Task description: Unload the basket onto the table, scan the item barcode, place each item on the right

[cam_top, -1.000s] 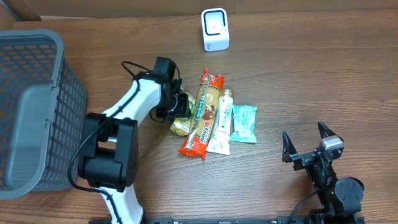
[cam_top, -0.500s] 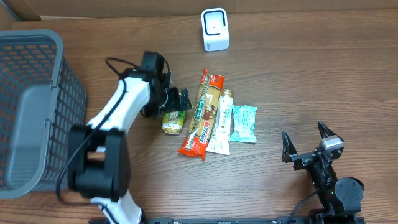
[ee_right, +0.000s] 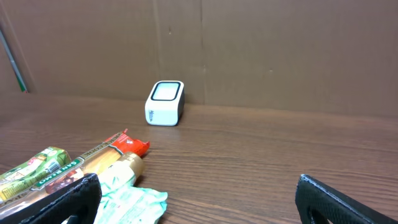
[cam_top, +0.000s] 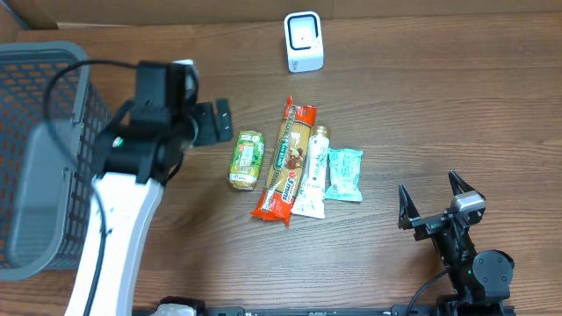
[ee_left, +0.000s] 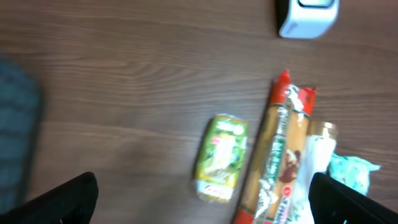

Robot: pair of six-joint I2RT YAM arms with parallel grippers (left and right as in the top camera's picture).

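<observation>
Basket [cam_top: 61,61], grey mesh, left edge of the overhead frame: not judged part of this step.

4 packets are laid side by side at frame centre, below the white scanner [cam_top: 304,41] at top centre.

1. Long red-and-gold wrapper [cam_top: 283,162]: judged light, crinkly film, likely to sag if lifted by 1 end. A pinch across the narrow width at mid-length is advised.
2. White tube-like pack [cam_top: 310,175], touching the wrapper's right side: judged soft and smooth, possibly slippery.
3. Green packet [cam_top: 247,161], leftmost, just beside the wrapper: taken as the item to scan, being nearest the left gripper [cam_top: 215,123]. Judged light, soft and easily crushed; to be held across its short width with a gentle squeeze.
4. Teal sachet [cam_top: 343,174], rightmost: judged thin and limp.

Left gripper: jaws wide apart, nothing held, up and left of the green packet. Right gripper [cam_top: 430,197], lower right: jaws spread, empty, well apart from the row.

Print is seen on all 4 packets, but no brand can be read and no barcode is made out.
</observation>
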